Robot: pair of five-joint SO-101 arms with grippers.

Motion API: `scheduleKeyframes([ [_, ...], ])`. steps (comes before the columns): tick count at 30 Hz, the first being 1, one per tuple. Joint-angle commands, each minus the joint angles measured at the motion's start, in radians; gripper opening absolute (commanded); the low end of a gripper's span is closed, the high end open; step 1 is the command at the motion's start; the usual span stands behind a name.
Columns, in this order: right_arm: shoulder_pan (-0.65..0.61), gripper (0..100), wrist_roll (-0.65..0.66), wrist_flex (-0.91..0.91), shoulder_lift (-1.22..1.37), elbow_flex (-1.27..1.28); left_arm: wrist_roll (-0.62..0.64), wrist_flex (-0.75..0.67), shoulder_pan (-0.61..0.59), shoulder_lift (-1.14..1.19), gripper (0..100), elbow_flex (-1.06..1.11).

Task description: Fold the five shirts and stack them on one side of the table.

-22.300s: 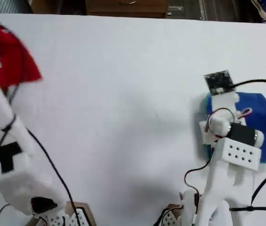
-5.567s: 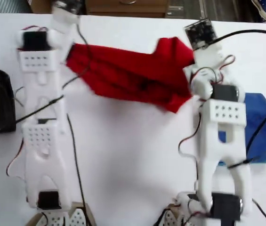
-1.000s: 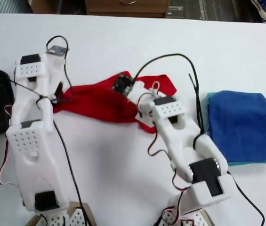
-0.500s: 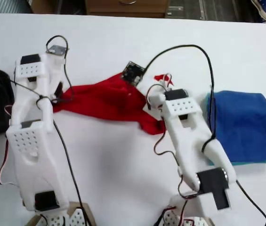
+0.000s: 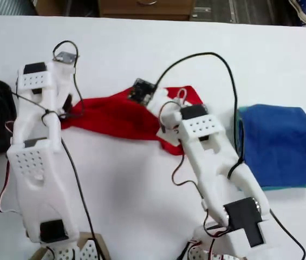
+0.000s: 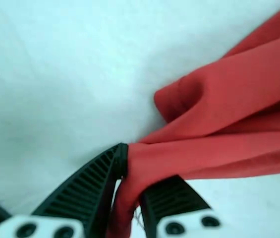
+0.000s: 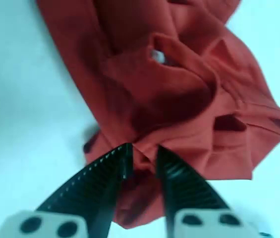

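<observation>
Bright, even light falls from above on the white table [image 5: 142, 49], which nearly washes out in the high view, and the arms [image 5: 36, 162] cast only faint, soft-edged shadows beside themselves. In the left wrist view the table darkens to a soft grey patch beside the left gripper [image 6: 142, 163], and the red shirt [image 6: 229, 114] carries darker bands along its folds. In the right wrist view deep shadows sit in the shirt's creases near the right gripper [image 7: 143, 148], whose black fingers [image 7: 90, 183] take a dull sheen on their ribs.
</observation>
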Motion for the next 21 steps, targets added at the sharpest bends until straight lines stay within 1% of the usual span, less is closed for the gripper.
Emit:
scheduleKeyframes([
  [1,-0.015,21.4,-0.026,0.013,-0.058,-0.028,-0.008,-0.014,-0.006,-0.005,2,-0.005],
  [7,-0.013,21.4,-0.029,0.007,-0.051,-0.026,-0.008,-0.014,-0.006,-0.005,2,-0.005],
  [14,-0.019,21.4,-0.034,0.001,0.074,-0.034,-0.008,-0.014,-0.008,-0.005,2,-0.004],
  [21,-0.019,21.4,-0.054,-0.01,0.091,-0.034,-0.008,-0.014,-0.009,-0.005,2,-0.002],
])
